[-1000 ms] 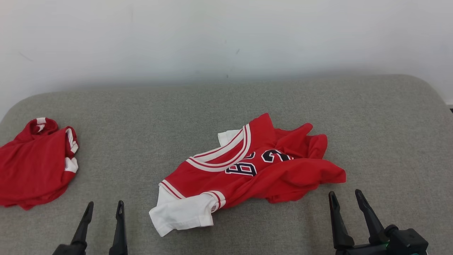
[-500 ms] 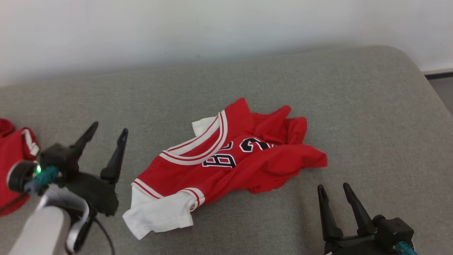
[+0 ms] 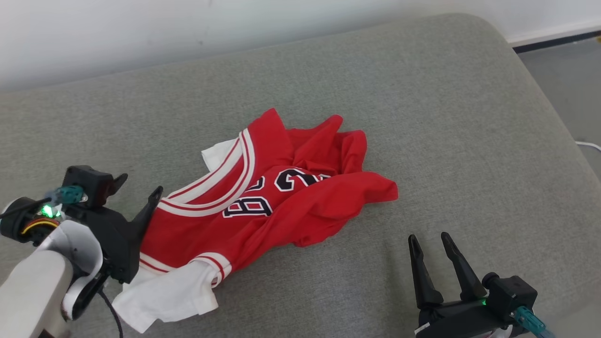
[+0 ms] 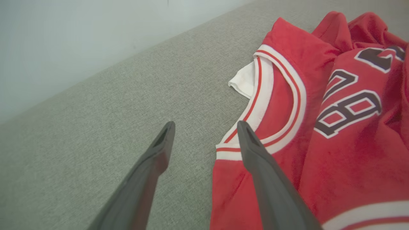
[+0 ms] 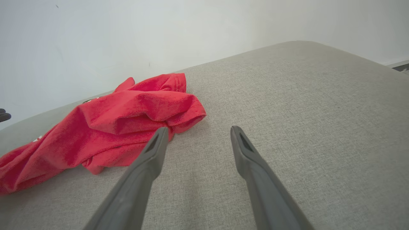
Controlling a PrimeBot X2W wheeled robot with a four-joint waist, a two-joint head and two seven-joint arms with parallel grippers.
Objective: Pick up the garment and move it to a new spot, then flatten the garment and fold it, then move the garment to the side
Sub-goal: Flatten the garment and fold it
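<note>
The red jersey (image 3: 281, 211) is lying crumpled mid-cushion (image 3: 446, 117), its long axis running near-left to far-right. The left gripper (image 3: 141, 184), spread wide and empty, is hovering right at the striped shoulder, so it's the nearer arm. The right gripper (image 3: 428, 237), equally wide and empty, is sitting apart from the hem.

The crumpled red jersey-knit garment (image 3: 291, 220) bears black numerals (image 3: 249, 206) outlined in white. Its curved neckline band (image 3: 248, 157) is white with thin red stripes, and its short plain sleeve (image 3: 164, 295) is white under a cuff striped the same way. The woven fabric cushion (image 3: 446, 117) is a heathered grey-green. The smooth wall (image 3: 141, 33) is off-white. The left gripper (image 3: 141, 184) and right gripper (image 3: 428, 236) are matt black, and a small light (image 3: 46, 211) on the left wrist glows green.
</note>
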